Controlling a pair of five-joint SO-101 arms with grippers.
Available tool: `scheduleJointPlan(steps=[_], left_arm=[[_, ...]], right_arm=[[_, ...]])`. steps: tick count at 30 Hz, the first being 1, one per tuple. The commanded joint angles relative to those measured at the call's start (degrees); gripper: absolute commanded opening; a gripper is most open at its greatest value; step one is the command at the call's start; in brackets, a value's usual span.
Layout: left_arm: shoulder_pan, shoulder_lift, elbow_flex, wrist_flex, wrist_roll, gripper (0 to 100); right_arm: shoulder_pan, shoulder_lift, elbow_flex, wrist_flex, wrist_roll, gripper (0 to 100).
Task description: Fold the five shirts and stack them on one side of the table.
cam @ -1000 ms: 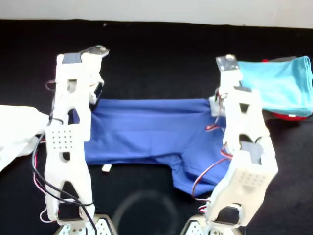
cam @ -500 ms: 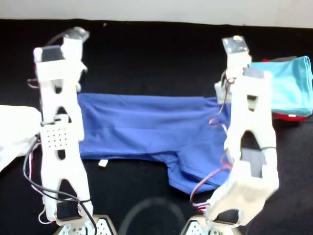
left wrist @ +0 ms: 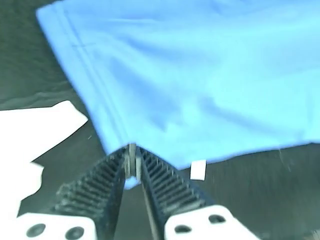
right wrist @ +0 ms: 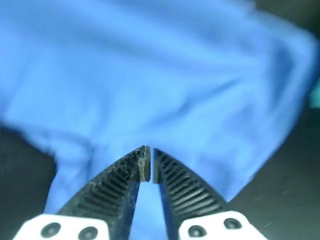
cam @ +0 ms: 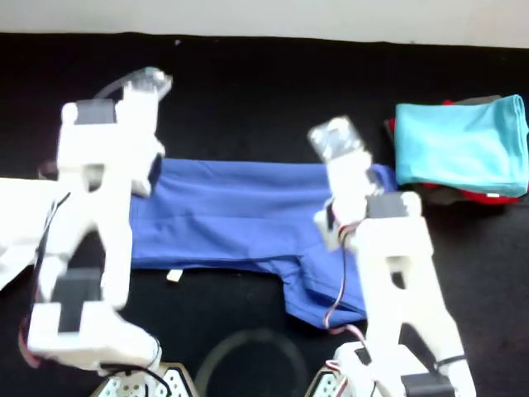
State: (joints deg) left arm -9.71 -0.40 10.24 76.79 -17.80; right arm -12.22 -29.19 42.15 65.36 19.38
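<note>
A blue shirt (cam: 240, 215) lies spread flat across the middle of the black table, with a white tag (cam: 173, 275) at its near edge. The left arm (cam: 99, 165) stands over the shirt's left end. In its wrist view my left gripper (left wrist: 132, 162) is shut and sits above the near left corner of the blue shirt (left wrist: 200, 75), close to the tag (left wrist: 198, 170). The right arm (cam: 364, 207) stands over the shirt's right part. My right gripper (right wrist: 148, 162) is slightly open above the blue cloth (right wrist: 150, 75), which is rumpled there.
A folded light blue shirt (cam: 459, 145) lies on a red one (cam: 488, 197) at the right side of the table. An unfolded white shirt (cam: 21, 223) lies at the left edge and also appears as white cloth (left wrist: 35, 135) in the left wrist view. A pale wall (cam: 264, 16) runs along the back.
The shirt's left end was drawn out to the left, then stayed put. The right arm swung left, off the shirt's right edge and over its body. The left arm rose and leaned.
</note>
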Motion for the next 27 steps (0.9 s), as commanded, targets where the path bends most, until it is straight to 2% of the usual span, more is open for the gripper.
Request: scheduleJointPlan(steps=[1, 4, 9, 17, 22, 26, 27], left_arm=[[1.19, -12.88, 27.38, -16.79, 0.26, 1], [-0.75, -13.32, 33.54, -23.12, 0.26, 1], [-5.05, -5.14, 34.59, -29.01, -1.58, 1], [-9.10, 0.57, 29.49, -28.40, -2.11, 1], [-9.01, 0.84, 29.58, -28.22, -2.11, 1], [-9.01, 0.92, 29.58, -28.22, -2.11, 1], [-9.01, 0.92, 29.58, -28.22, -2.11, 1]], right_arm=[[-5.05, -2.68, 8.84, 0.22, 0.09, 6.7], [-9.54, -2.68, 13.58, 0.13, 0.09, 6.9], [-13.14, -2.51, 17.54, -2.24, 0.09, 7.0], [-20.26, -3.38, 15.34, 0.66, -0.18, 7.0], [-17.19, -3.12, 6.73, 10.07, 0.00, 8.3], [-14.11, -2.68, 4.44, 12.00, 0.53, 19.7], [-14.02, -2.59, 4.62, 11.91, 2.90, 21.9]])
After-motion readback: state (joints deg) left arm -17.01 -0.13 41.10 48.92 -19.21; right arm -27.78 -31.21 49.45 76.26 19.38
